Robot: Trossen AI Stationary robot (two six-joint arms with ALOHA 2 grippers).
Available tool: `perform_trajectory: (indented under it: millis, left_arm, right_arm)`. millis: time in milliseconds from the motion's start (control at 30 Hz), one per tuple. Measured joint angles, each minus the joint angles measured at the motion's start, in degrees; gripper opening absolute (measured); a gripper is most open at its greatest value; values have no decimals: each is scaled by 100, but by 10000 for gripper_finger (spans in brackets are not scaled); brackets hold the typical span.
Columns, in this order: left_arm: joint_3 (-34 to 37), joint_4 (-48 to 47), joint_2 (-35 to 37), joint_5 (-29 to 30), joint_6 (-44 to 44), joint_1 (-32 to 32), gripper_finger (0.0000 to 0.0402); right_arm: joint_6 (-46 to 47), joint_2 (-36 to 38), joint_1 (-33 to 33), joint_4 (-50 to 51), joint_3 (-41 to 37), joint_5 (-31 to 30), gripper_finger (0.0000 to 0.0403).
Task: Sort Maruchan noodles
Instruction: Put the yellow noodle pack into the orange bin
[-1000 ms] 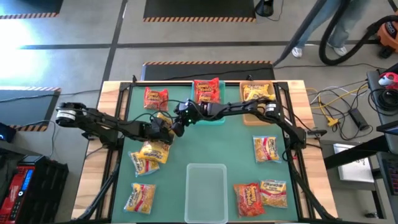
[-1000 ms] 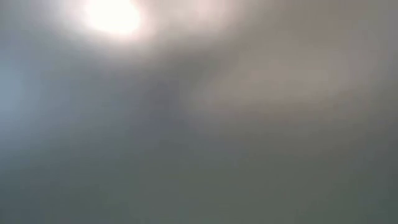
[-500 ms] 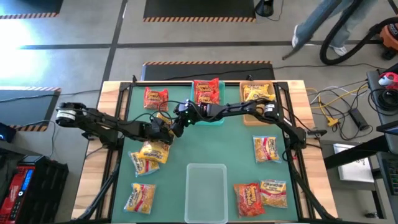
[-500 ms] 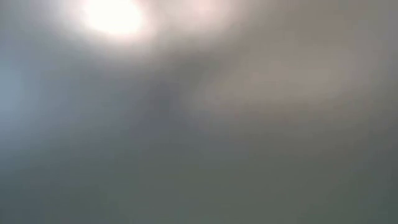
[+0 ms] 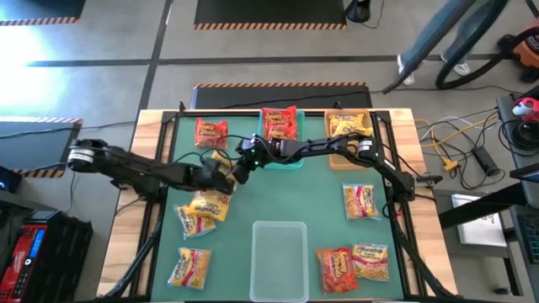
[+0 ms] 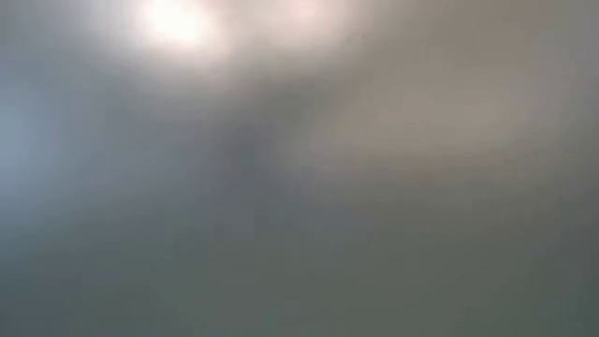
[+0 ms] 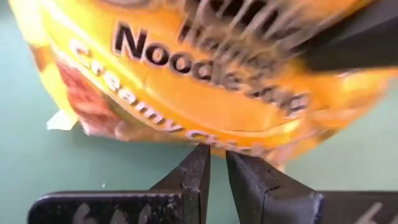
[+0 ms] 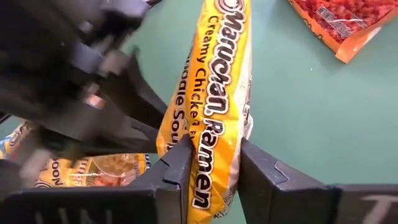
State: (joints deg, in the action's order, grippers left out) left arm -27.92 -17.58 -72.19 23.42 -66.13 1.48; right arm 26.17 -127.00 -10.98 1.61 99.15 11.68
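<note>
Maruchan noodles are lying scattered on the green counter (image 5: 320,210) around the clear bin (image 5: 279,257): two packets beyond it in the teal bin (image 5: 280,124), one in the tan bin (image 5: 348,126), a red packet (image 5: 210,132) beside the teal bin, three to the clear bin's left and three to its right. One yellow Creamy Chicken packet (image 8: 214,99) is standing on edge between the teal bin and the left-hand packets, where both arms are meeting and crowding each other. The right gripper (image 8: 214,177) is pinching this packet, its fingers (image 8: 177,168) pressing narrowly on both faces. The left gripper (image 7: 217,177) is touching the packet's edge, its fingers (image 7: 198,174) nearly together; whether they are gripping film cannot be told. The low view is showing only blur.
</note>
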Motion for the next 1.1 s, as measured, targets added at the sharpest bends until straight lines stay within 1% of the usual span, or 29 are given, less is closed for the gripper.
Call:
perform_trajectory:
  millis: [100, 200, 333, 500, 667, 800, 967, 1100]
  left_arm:
    - [38, -198, 491, 149, -50, 146, 38]
    - [42, -408, 992, 174, -56, 253, 38]
    - [42, -822, 1502, 184, -65, 297, 38]
    - [46, -1003, 2011, 272, -107, 297, 38]
    - [46, -1066, 2402, 309, -79, 297, 38]
    - [46, -1108, 2629, 309, -62, 297, 38]
    - [46, -1135, 2848, 323, 27, 297, 38]
    - [46, -1137, 2901, 444, 127, 297, 38]
  right_arm:
    - [-5, 47, -26, 35, -8, 30, 74]
    - [-28, 96, -66, 35, -9, 35, 60]
    - [-42, 105, -113, 17, -9, 36, 42]
    - [-44, 111, -130, -2, -9, 81, 30]
    - [85, 199, -205, -5, -9, 363, 28]
    - [34, 376, -273, 38, -9, 390, 27]
    - [-336, 780, -494, 585, -9, 521, 27]
    - [-647, 1211, -741, 1118, -9, 521, 27]
